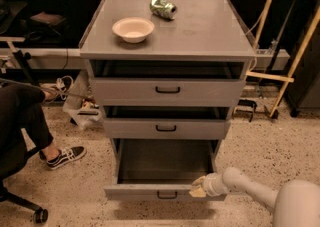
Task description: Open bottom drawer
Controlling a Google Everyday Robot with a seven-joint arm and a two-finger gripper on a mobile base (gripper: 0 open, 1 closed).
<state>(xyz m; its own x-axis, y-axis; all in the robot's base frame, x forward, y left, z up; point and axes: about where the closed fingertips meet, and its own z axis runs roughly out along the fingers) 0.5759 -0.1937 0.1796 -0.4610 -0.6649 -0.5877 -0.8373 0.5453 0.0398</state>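
Note:
The bottom drawer [145,191] is the lowest grey front of the cabinet and stands pulled well out, with its dark empty inside showing. A small black bar handle [167,195] sits at the middle of its front. My gripper [198,189] rests at the top edge of that front, right of the handle. The pale arm [250,188] reaches in from the lower right. The two drawers above are slightly ajar.
On the cabinet top [200,31] sit a beige bowl [133,29] and a crushed green can [163,7]. A seated person's leg and sneaker [65,156] are on the left, with a chair caster [39,215] below. Wooden stand legs [290,66] lean at right.

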